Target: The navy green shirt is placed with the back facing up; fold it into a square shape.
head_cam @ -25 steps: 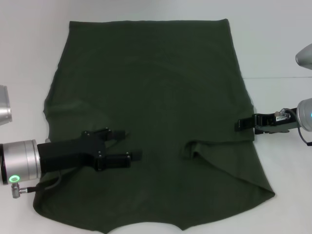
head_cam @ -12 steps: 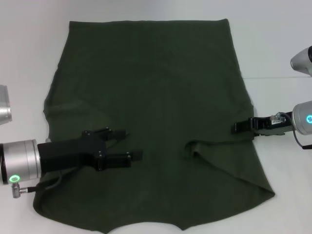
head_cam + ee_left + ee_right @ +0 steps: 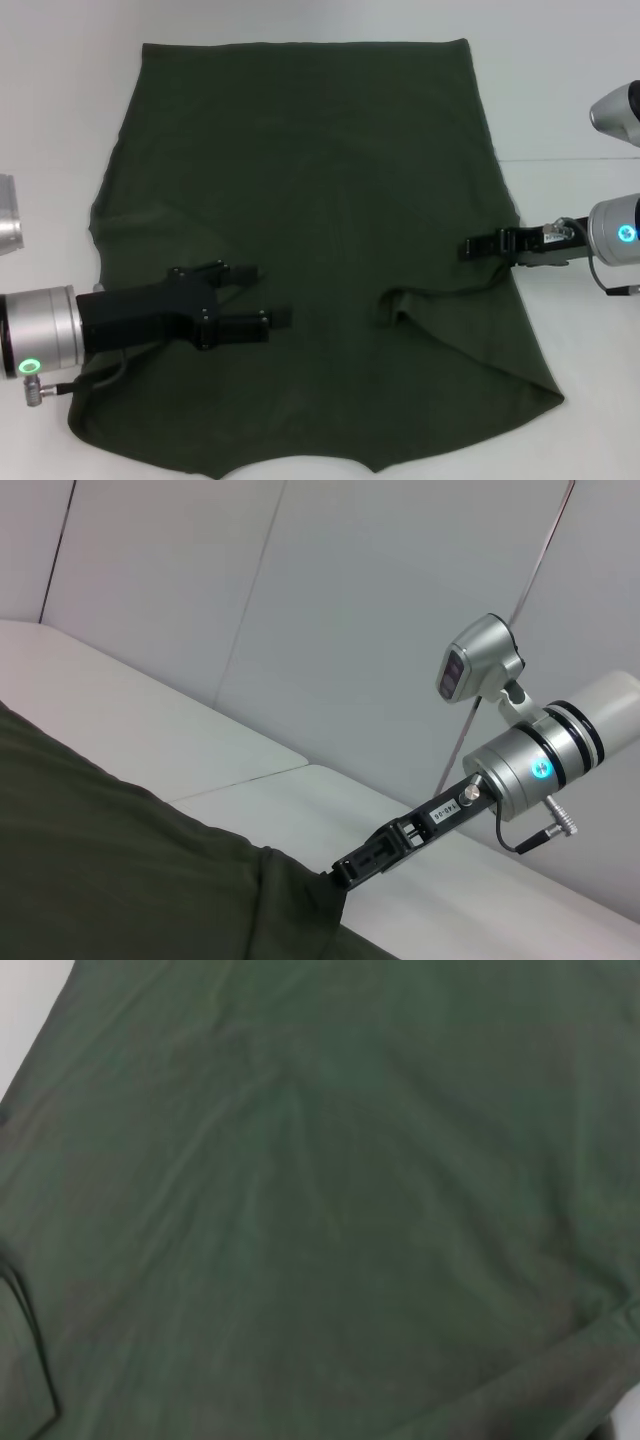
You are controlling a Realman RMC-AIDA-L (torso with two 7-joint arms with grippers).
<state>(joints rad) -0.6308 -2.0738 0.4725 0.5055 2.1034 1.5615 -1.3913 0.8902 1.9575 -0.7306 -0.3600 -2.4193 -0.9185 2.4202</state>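
I see the navy green shirt (image 3: 310,220) spread flat on the white table (image 3: 560,100), plain side up, its straight hem at the far edge and its sleeves toward me. On the near right, part of the cloth is already folded in over the body, leaving a slanted edge and a small ridge near the middle.

My left gripper (image 3: 262,297) is held high over the near left part of the shirt, its two black fingers (image 3: 258,320) pointing right with a clear gap between them; they hold nothing that I can make out.

My right gripper (image 3: 478,246) reaches in from the right at the shirt's right edge, just above the folded part. From the left wrist view the right gripper (image 3: 348,870) looks to have pinched the cloth, which rises in a small peak at its tip.

The right wrist view shows only creased green fabric (image 3: 320,1200) filling the picture.
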